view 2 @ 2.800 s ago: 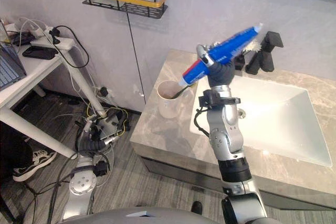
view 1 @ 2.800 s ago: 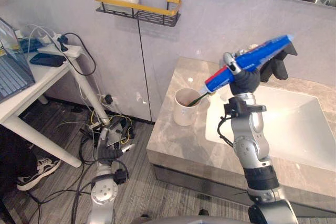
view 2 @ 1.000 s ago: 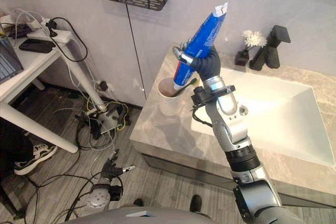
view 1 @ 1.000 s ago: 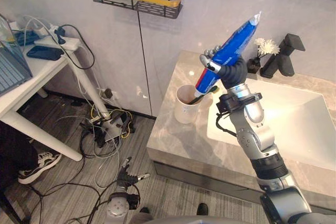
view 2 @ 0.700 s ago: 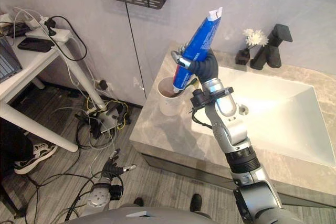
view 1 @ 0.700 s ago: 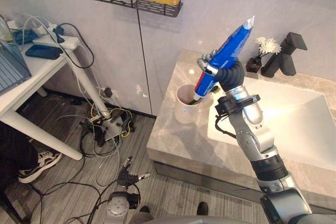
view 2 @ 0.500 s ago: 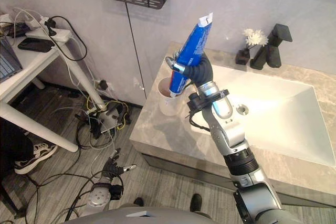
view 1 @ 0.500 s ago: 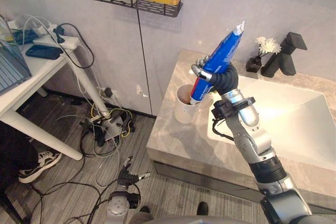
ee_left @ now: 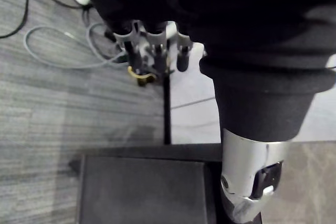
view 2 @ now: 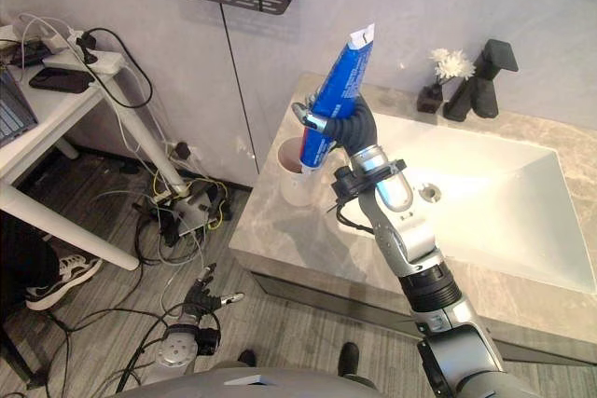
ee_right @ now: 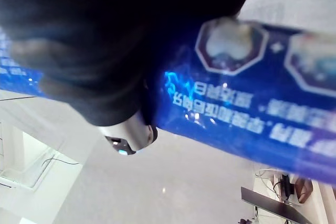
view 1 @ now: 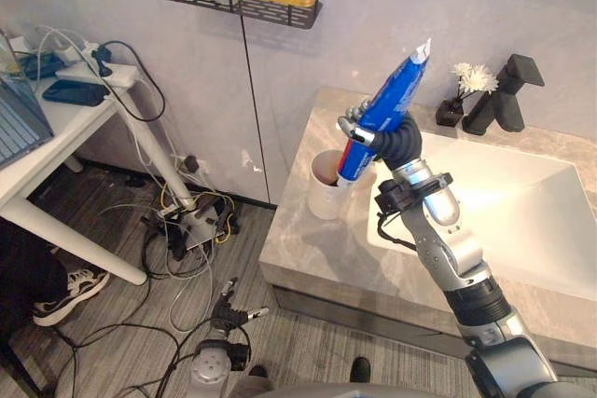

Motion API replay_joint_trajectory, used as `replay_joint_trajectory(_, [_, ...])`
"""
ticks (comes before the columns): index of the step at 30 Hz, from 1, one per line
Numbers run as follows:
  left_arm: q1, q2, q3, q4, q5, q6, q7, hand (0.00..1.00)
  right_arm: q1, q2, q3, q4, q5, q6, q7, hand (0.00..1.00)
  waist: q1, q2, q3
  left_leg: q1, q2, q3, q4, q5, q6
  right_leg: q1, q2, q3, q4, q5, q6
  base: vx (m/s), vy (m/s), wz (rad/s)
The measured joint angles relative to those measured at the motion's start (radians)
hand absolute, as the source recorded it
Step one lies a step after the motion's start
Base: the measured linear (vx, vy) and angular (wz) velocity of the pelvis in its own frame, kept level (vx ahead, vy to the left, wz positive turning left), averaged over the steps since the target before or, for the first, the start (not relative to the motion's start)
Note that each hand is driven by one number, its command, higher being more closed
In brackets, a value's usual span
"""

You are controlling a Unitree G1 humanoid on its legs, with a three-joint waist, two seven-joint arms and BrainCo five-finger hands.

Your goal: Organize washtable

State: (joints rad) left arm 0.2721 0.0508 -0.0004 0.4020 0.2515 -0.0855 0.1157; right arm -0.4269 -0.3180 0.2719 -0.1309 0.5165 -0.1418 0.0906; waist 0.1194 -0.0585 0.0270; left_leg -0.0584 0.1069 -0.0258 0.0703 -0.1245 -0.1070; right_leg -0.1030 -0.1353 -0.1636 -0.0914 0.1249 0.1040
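Presently the blue plastic toothpaste tube (view 1: 392,98) stands steeply tilted, its red-and-white cap end down at the mouth of the white ceramic cup (view 1: 324,199) and its crimped tail rising away from the cup. I cannot tell whether the cap has passed below the rim. The right robot hand (view 1: 395,142) has its fingers curled tight round the tube's lower half, just above the cup. That low hold probably serves to steer the cap end into the opening, and the near-upright angle suits a tube meant to stand inside. The cup sits near the front corner of the grey marble washtable (view 1: 308,251), with bare stone around it. To the right of the cup lies the white rectangular sink (view 1: 522,221). Behind that stand a black angular faucet (view 1: 508,92) and a small white flower in a dark vase (view 1: 462,90), well apart from the cup. The left robot hand (view 1: 229,305) hangs far below the cup near the floor, its fingers loose and spread, holding nothing.
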Motion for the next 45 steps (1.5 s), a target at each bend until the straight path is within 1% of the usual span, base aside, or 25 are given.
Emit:
replay_joint_trajectory(3, [0.0, 0.002, -0.006, 0.0, 0.0, 0.0, -0.001, 0.0, 0.036, -0.008, 0.015, 0.001, -0.008, 0.006, 0.013, 1.0, 0.001, -0.005, 0.013, -0.005, 0.001, -0.005, 0.003, 0.0, 0.0, -0.002, 0.001, 0.0, 0.0, 0.0, 0.0, -0.02, -0.004, 0.02])
replay_joint_trajectory(5, [0.004, 0.003, -0.006, 0.0, 0.0, 0.0, -0.001, 0.0, 0.046, -0.014, 0.014, 0.004, -0.021, 0.023, 0.018, 1.0, 0.001, -0.006, 0.013, -0.005, 0.0, -0.004, 0.003, 0.0, 0.0, -0.003, 0.001, 0.001, 0.0, 0.0, 0.0, 0.0, 0.0, 0.0])
replay_joint_trajectory(12, [-0.001, 0.008, -0.006, 0.0, 0.0, 0.0, -0.002, 0.0, 0.061, -0.028, 0.005, 0.004, -0.028, 0.023, 0.02, 1.0, 0.0, -0.015, 0.019, -0.005, 0.0, 0.003, 0.003, 0.0, 0.0, -0.007, 0.002, 0.01, 0.0, 0.001, -0.001, 0.0, 0.001, -0.02])
replay_joint_trajectory(22, [0.001, 0.008, -0.006, 0.028, 0.0, 0.001, -0.008, 0.0, 0.064, -0.028, -0.002, 0.004, -0.038, 0.023, 0.021, 1.0, 0.0, -0.017, 0.02, -0.005, 0.001, 0.007, 0.003, -0.002, 0.001, -0.01, 0.003, 0.014, 0.0, 0.001, -0.001, 0.0, 0.0, -0.01])
replay_joint_trajectory(23, [0.001, 0.008, -0.006, 0.028, 0.0, 0.001, -0.008, 0.0, 0.065, -0.028, -0.004, 0.004, -0.039, 0.023, 0.021, 0.0, 0.0, -0.017, 0.02, -0.005, 0.001, 0.007, 0.003, -0.002, 0.001, -0.01, 0.003, 0.014, 0.0, 0.001, -0.001, 0.0, 0.0, 0.0])
replay_joint_trajectory(30, [0.001, 0.005, 0.001, 0.028, 0.0, 0.001, -0.009, 0.0, 0.066, -0.028, -0.014, -0.003, -0.039, 0.023, 0.028, 0.0, 0.0, -0.017, 0.021, -0.005, 0.001, 0.011, 0.003, -0.005, 0.001, -0.01, 0.003, 0.014, 0.0, 0.001, -0.001, 0.0, 0.0, 0.0])
replay_joint_trajectory(34, [0.0, 0.0, 0.01, 0.028, 0.0, 0.001, -0.009, 0.0, 0.066, -0.029, -0.019, -0.067, -0.039, 0.024, 0.031, 0.0, 0.0, -0.018, 0.021, -0.003, 0.001, 0.013, 0.001, -0.006, 0.001, -0.011, 0.003, 0.014, 0.0, 0.001, 0.0, 0.0, 0.0, 0.0])
replay_joint_trajectory(41, [0.0, -0.006, 0.024, 0.028, 0.0, 0.001, -0.009, 0.0, 0.066, -0.028, -0.032, -0.085, -0.038, 0.023, 0.047, 0.0, 0.0, -0.018, 0.021, -0.002, 0.001, 0.016, 0.0, -0.006, 0.001, -0.011, 0.003, 0.013, 0.0, 0.001, 0.0, 0.0, 0.0, 0.0])
replay_joint_trajectory(45, [0.001, -0.009, 0.037, 0.028, 0.0, 0.001, -0.009, 0.0, 0.067, -0.028, -0.033, -0.152, -0.037, 0.017, 0.05, 0.0, -0.001, -0.018, 0.021, -0.001, 0.001, 0.017, 0.0, -0.006, 0.001, -0.01, 0.003, 0.014, 0.0, 0.001, 0.0, 0.0, 0.0, 0.0])
